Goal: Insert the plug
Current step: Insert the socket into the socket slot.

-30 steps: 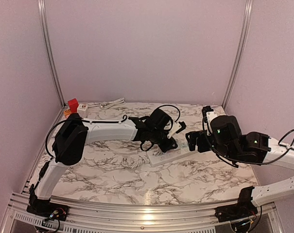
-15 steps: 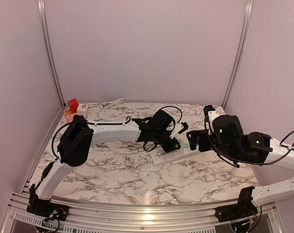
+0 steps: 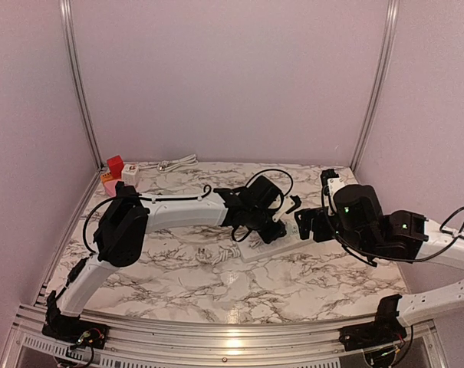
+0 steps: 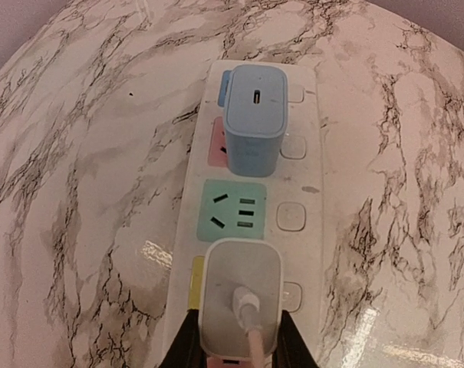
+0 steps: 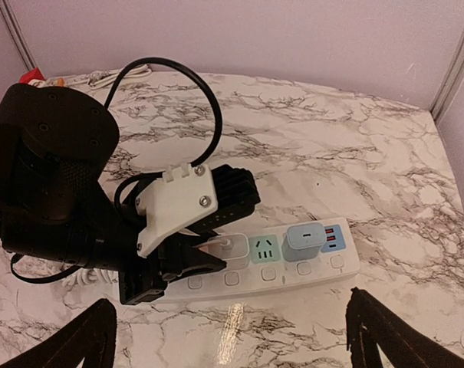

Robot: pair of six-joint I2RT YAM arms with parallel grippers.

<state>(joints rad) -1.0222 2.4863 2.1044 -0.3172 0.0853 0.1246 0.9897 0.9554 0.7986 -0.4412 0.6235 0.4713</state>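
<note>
Left gripper (image 4: 239, 341) is clamped on the white plug (image 4: 241, 295), which sits at the power strip's (image 4: 312, 230) yellow socket (image 4: 195, 280) (green socket (image 4: 233, 211) just beyond it); right gripper (image 5: 232, 337) hangs spread wide near the strip.

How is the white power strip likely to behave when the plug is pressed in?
The power strip looks rigid and lies flat, so pressing the white plug straight down probably won't tip it. On the glossy marble table it may slide under sideways force. The blue charger standing tall in it could wobble if bumped.

Marble tbl (image 3: 308, 284) — lilac walls (image 3: 232, 77)
</note>
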